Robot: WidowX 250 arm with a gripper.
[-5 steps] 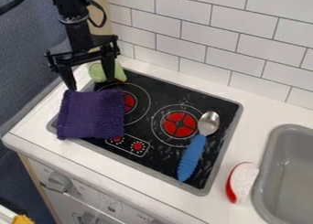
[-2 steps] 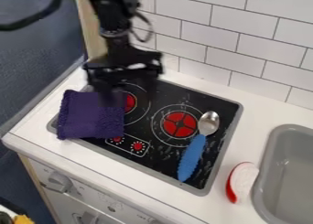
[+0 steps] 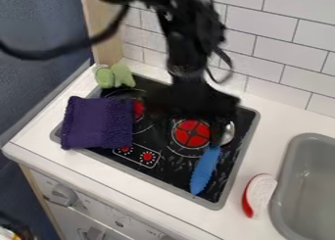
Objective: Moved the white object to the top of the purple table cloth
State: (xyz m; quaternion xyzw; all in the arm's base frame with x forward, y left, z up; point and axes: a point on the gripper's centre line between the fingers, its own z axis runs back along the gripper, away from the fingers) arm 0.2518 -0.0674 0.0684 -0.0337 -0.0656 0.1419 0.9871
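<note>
Pincer [image 3: 185,122] is held spread and empty above the stovetop [image 3: 171,166]; the red-and-white brush [image 3: 261,193] is positioned beside the sink [image 3: 307,195].

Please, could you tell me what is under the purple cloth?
The purple cloth lies over the left side of the black stovetop and its grey rim, and partly over the left burner. Whatever else may be beneath is covered, so I cannot tell.

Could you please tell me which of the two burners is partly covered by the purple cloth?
The burner nearer the green object: the purple cloth lies over part of it, while the burner beside the spoon has none.
</note>
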